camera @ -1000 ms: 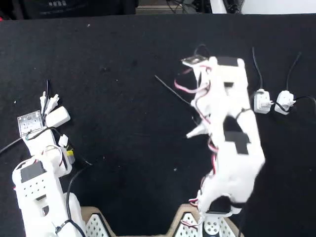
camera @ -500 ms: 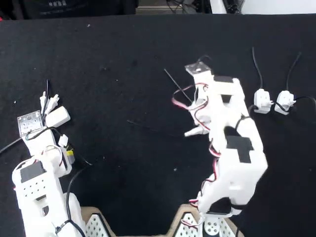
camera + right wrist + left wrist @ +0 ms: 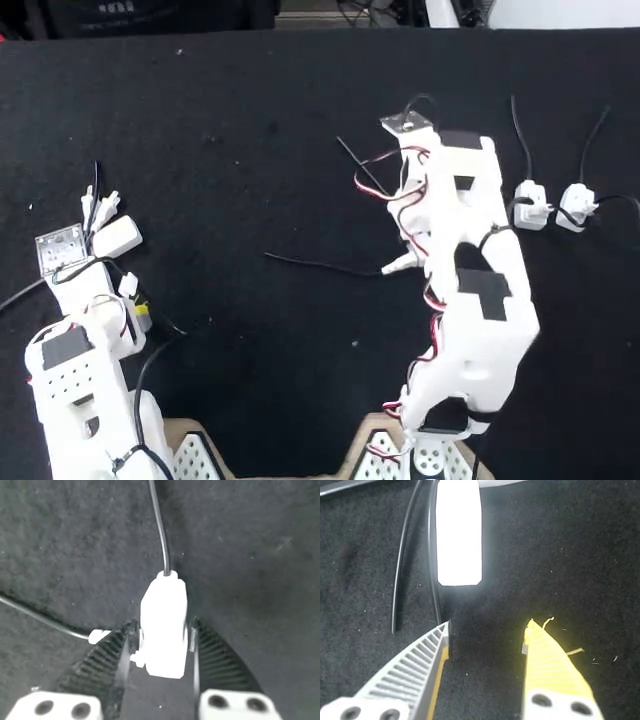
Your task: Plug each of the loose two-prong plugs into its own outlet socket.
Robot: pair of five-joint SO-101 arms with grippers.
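Two-prong plug (image 3: 164, 615), a white moulded body with a thin black cord (image 3: 159, 525) leaving its far end, seen in the right wrist view just above the black cloth-covered bench (image 3: 220, 120). By its look the body is light, rigid and smooth-sided, so it is likely to slip or twist under a loose grip. The cord is pliant and will probably tug sideways as the plug is carried. The prongs are not clearly visible, and they are judged the part most easily bent. The best hold is across the two flat flanks of the body, with the cord trailing free. The right pincer (image 3: 161, 624) is part open around exactly those flanks, one finger on each side and the plug upright between them. The left pincer (image 3: 487, 625) is released, its jaws wide apart and grasping nothing. A white block (image 3: 459, 532) lies just ahead of it beside two black cables (image 3: 415, 545); whether this block is a plug or a socket cannot be told. In the high view two white corded fittings (image 3: 530, 205) sit side by side near the bench's right edge, judged to be where the sockets are.
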